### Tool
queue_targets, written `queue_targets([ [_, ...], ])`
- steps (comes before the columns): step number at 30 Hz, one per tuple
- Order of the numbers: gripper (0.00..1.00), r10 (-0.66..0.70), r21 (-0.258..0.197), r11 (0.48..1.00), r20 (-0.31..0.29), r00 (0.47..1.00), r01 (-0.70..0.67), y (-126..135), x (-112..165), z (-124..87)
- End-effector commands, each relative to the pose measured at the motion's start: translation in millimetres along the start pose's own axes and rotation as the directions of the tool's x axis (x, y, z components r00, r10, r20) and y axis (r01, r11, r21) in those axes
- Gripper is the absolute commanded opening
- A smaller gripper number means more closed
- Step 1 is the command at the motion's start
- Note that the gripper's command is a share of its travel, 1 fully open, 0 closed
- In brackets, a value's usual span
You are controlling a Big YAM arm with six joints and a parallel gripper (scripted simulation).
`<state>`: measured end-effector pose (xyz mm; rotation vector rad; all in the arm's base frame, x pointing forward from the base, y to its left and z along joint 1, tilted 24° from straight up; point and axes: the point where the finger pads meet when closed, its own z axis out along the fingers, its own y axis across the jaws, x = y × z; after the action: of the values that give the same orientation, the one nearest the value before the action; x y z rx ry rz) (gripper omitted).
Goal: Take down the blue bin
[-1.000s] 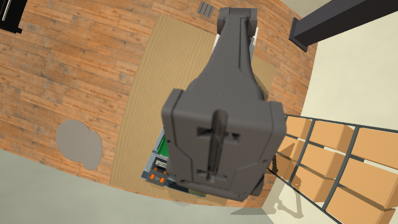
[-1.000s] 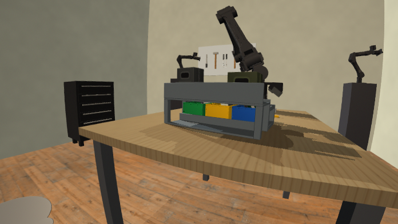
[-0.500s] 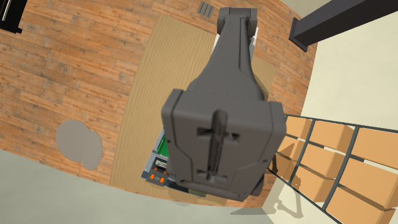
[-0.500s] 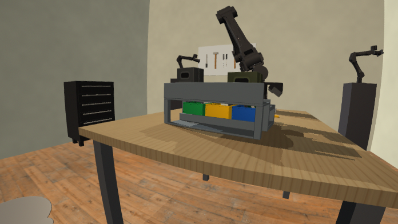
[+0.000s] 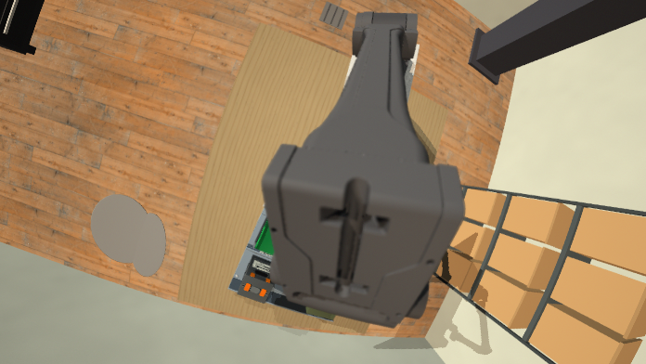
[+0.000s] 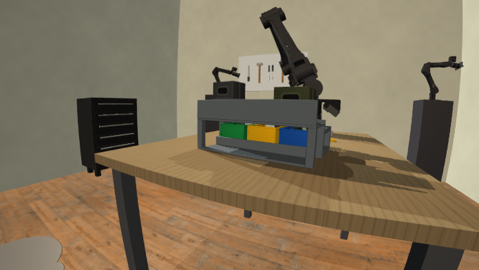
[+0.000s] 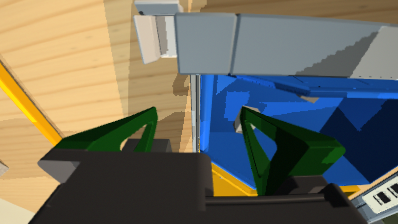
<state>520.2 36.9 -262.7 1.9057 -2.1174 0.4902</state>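
Note:
The blue open bin [image 6: 292, 136] sits at the right end of the grey shelf [image 6: 261, 129], beside a yellow bin [image 6: 263, 133] and a green bin [image 6: 233, 131]. In the wrist view the blue bin [image 7: 301, 125] fills the right half, under the shelf's grey top edge [image 7: 280, 45]. My gripper [image 7: 198, 111] is open with green fingers. The right finger is inside the bin and the left finger is outside over the table, so they straddle the bin's side wall. A small pale part [image 7: 239, 125] shows inside the bin. In the exterior view the gripper [image 6: 331, 107] is at the shelf's right end.
Two dark boxes [image 6: 228, 90] [image 6: 294, 93] stand on the shelf's top. The arm [image 5: 367, 186] hides most of the shelf in the top view. A black drawer cabinet [image 6: 107, 127] stands left of the table. A rack of cardboard boxes [image 5: 557, 265] stands to the right.

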Motion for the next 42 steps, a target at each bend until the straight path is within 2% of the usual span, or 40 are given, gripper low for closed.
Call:
queue_targets([
  [1, 0.90, 0.017, 0.014, 1.000, 0.003, 1.000, -0.017, -17.3, 4.6, 9.4],
  [6, 0.90, 0.017, 0.014, 1.000, 0.003, 1.000, -0.017, -17.3, 4.6, 9.4],
  [7, 0.00, 0.017, 0.014, 1.000, 0.003, 1.000, -0.017, -17.3, 4.6, 9.4],
  [12, 0.00, 0.017, 0.014, 1.000, 0.003, 1.000, -0.017, -17.3, 4.6, 9.4],
  [14, 0.00, 0.010, -0.002, 1.000, 0.001, 1.000, -0.010, -13.4, 5.1, 9.4],
  [42, 0.00, 0.014, 0.001, 1.000, 0.001, 1.000, -0.014, -14.1, 5.0, 9.4],
])
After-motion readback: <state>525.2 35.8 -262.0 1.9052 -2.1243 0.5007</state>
